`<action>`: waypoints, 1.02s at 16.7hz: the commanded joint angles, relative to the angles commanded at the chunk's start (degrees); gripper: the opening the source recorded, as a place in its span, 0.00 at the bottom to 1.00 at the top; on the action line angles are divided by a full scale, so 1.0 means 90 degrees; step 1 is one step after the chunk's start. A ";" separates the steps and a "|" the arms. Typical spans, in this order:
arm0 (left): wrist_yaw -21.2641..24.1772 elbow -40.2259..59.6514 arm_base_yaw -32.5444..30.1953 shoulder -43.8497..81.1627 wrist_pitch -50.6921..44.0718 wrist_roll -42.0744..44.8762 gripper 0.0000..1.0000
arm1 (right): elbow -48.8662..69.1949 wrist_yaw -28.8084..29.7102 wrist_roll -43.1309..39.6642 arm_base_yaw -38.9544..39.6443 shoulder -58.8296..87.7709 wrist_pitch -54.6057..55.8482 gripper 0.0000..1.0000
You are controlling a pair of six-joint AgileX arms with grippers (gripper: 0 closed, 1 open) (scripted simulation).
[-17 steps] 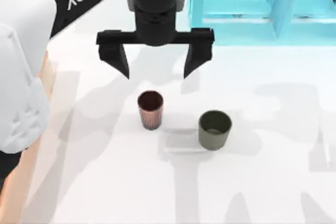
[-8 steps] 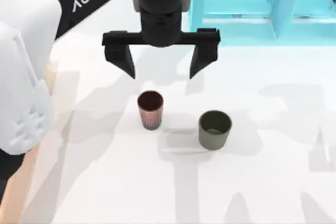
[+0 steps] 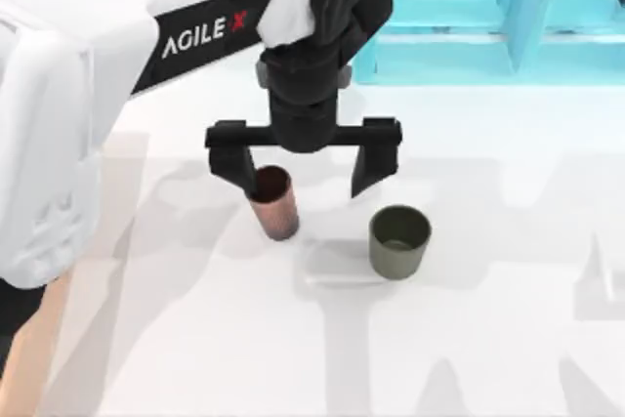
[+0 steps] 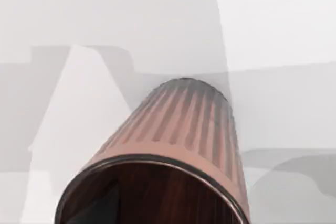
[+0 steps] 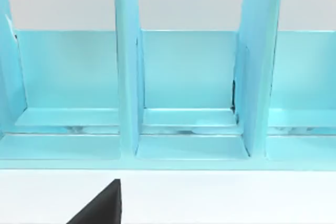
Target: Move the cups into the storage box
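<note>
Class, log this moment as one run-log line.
left claw: open, one finger inside ribbed red-brown cup | smooth olive green cup: free on white table | cups boxed: none

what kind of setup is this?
Looks like a simulated tabletop workcell, not a real room: flat white table, turquoise shelf unit at the back, two cups, red-brown and olive, the red-brown one under the left gripper.

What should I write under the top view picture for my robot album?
Left gripper open above the white table, one finger by the ribbed red-brown cup; green cup waits beside it.
</note>
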 joint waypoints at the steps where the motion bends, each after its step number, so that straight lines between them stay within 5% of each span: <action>1: 0.0000 -0.0201 -0.0002 0.0005 0.0203 -0.0002 1.00 | 0.0000 0.0000 0.0000 0.0000 0.0000 0.0000 1.00; 7: 0.0000 -0.0407 -0.0005 0.0017 0.0411 -0.0005 1.00 | 0.0000 0.0000 0.0000 0.0000 0.0000 0.0000 1.00; 17: 0.0000 -0.0407 -0.0005 0.0017 0.0411 -0.0005 0.25 | 0.0000 0.0000 0.0000 0.0000 0.0000 0.0000 1.00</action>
